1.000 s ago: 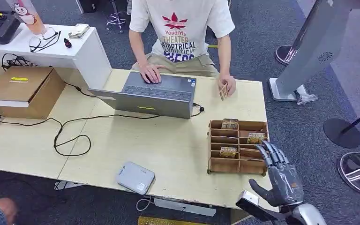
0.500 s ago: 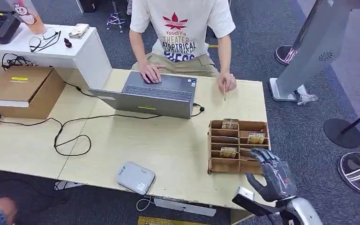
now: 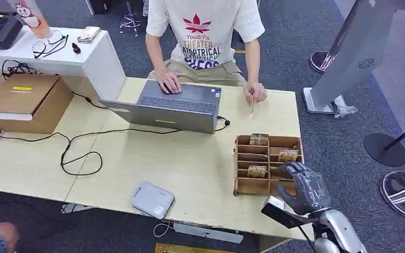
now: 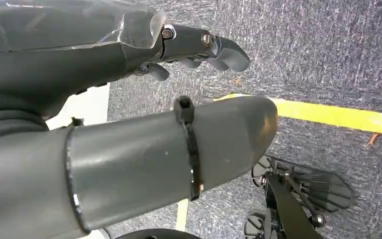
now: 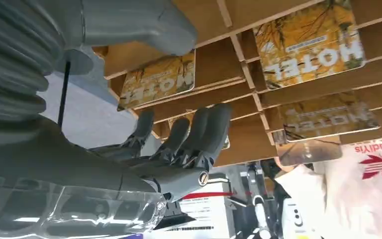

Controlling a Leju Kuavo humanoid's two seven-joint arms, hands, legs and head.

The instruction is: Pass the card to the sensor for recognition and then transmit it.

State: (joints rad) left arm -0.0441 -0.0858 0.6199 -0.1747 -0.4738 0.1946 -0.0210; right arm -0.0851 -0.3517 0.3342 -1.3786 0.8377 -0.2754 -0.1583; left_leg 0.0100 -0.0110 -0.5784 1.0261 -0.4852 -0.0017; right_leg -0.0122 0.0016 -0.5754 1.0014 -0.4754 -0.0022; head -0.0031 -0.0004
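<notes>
Cards stand in the wooden rack (image 3: 268, 164) at the right end of the bench (image 3: 190, 163), among them one card (image 3: 258, 139) in the far row, one (image 3: 288, 155) in the next row on the right, and one (image 3: 257, 171) lower on the left; in the right wrist view a yellow card (image 5: 309, 45) printed HOTEL stands in its slot, with another (image 5: 157, 79) in a slot beside it. The right robot hand (image 3: 301, 187) hangs over the rack's near right corner, fingers (image 5: 204, 134) curved toward the slots with nothing between them and the thumb (image 5: 144, 25) apart, so it is released and grasping nothing; whether the fingertips touch the wood cannot be told. The left robot hand (image 4: 129, 124) hangs over grey carpet (image 4: 328, 59) crossed by a yellow stripe (image 4: 338, 115), fingers straight and apart, empty. On the near bench edge, left of the rack, lies a grey sensor (image 3: 152, 200). Across the bench a person (image 3: 203, 37) sits at a laptop (image 3: 169, 108), one hand on its palm rest and the other holding a card (image 3: 252, 107) upright on the bench just beyond the rack. A black cable (image 3: 82, 145) loops over the bench, and a cardboard box (image 3: 26, 103) stands at the left end
</notes>
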